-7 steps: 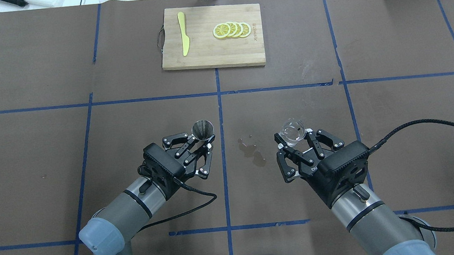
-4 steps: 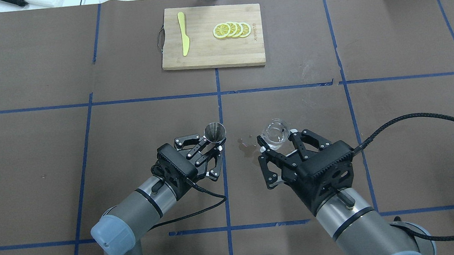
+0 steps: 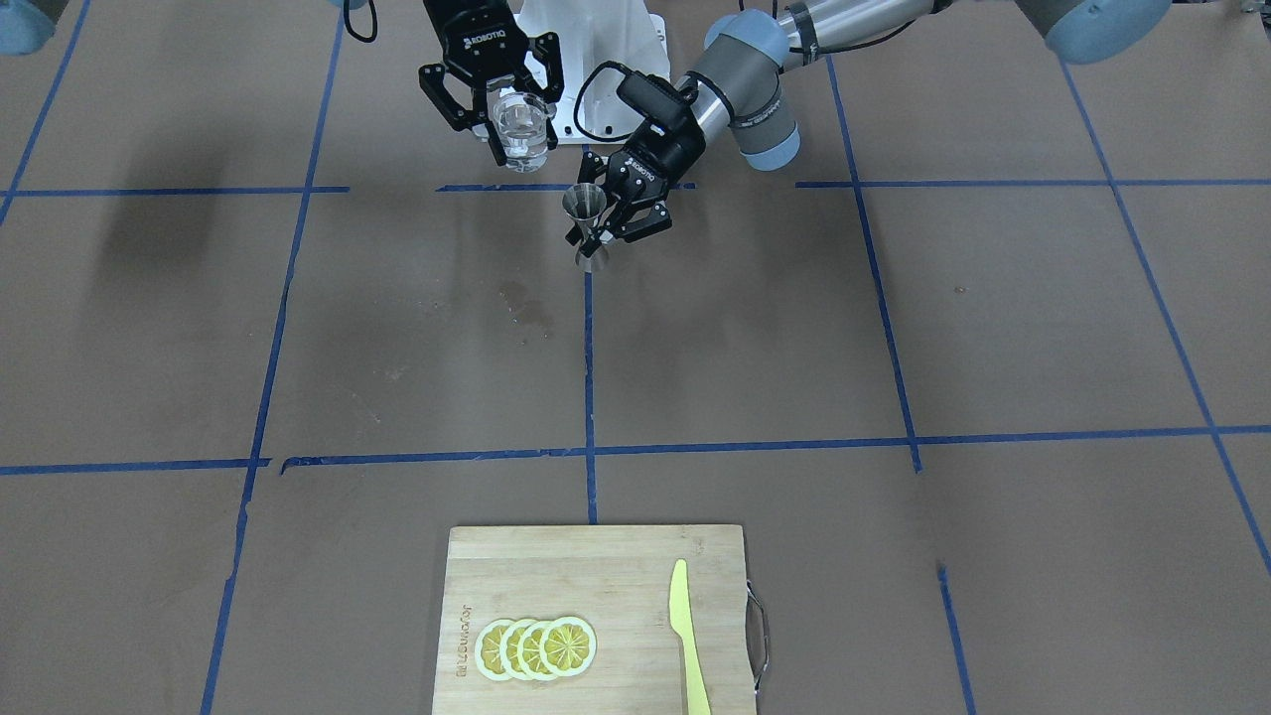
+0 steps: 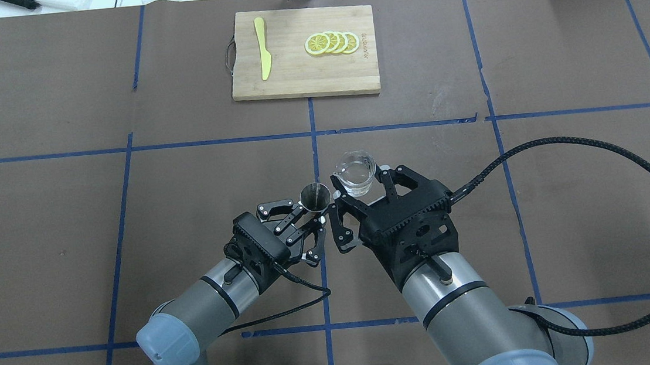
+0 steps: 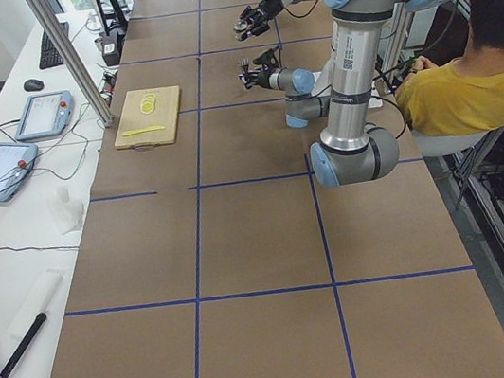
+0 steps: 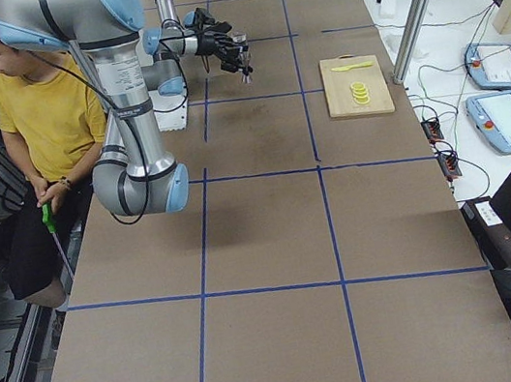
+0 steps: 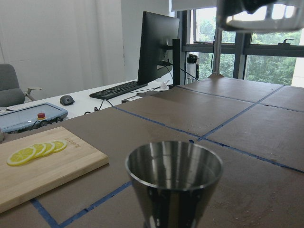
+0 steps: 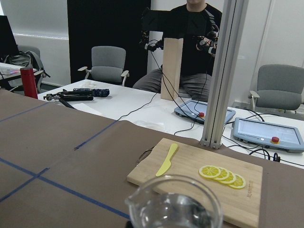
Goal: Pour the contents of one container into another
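The steel hourglass jigger [image 4: 315, 197] stands upright in my left gripper [image 4: 310, 214], which is shut on its narrow waist and holds it well above the table by the centre tape line. My right gripper [image 4: 362, 190] is shut on the clear glass cup [image 4: 355, 173], upright, with clear liquid in it. The cup hangs just right of the jigger and higher. In the front-facing view the cup [image 3: 521, 127] sits above and beside the jigger [image 3: 585, 213]. The left wrist view shows the jigger's open mouth [image 7: 174, 164] with the cup's base [image 7: 259, 13] overhead.
A wooden cutting board [image 4: 304, 75] lies at the far centre with lemon slices [image 4: 331, 42] and a yellow knife [image 4: 262, 48]. A wet stain [image 3: 526, 303] marks the paper near the grippers. A person in yellow [image 5: 466, 88] sits behind the robot.
Both arms have closed in on the centre line. The right gripper carried the cup left and forward; the left gripper carried the jigger right, so the two now sit side by side.
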Tool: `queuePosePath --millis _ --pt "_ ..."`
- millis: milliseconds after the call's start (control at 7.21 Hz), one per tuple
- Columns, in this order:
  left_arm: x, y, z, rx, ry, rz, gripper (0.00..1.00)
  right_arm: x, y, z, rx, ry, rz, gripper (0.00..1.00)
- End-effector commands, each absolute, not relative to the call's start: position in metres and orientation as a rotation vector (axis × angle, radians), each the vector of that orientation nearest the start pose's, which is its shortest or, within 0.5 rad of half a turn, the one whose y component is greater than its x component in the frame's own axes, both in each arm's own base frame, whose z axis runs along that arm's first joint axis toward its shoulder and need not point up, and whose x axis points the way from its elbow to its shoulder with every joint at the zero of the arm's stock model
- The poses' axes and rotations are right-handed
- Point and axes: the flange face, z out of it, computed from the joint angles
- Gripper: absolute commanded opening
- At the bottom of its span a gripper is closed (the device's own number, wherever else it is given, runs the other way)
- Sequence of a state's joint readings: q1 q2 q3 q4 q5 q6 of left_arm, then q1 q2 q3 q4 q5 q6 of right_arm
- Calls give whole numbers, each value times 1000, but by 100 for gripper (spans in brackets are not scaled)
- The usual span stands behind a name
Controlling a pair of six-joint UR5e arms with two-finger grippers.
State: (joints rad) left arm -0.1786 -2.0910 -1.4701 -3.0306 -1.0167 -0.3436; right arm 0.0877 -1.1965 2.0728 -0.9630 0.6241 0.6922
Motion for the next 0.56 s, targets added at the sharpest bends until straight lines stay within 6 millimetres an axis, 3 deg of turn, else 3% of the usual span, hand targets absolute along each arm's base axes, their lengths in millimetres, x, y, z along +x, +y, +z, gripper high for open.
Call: queuePosePath --millis 0,416 --pt "581 -282 249 1445 1152 215 0 -456 -268 153 1265 -779 45 0" --pt "581 -282 245 1448 1156 208 0 -464 -266 146 1253 -745 15 0"
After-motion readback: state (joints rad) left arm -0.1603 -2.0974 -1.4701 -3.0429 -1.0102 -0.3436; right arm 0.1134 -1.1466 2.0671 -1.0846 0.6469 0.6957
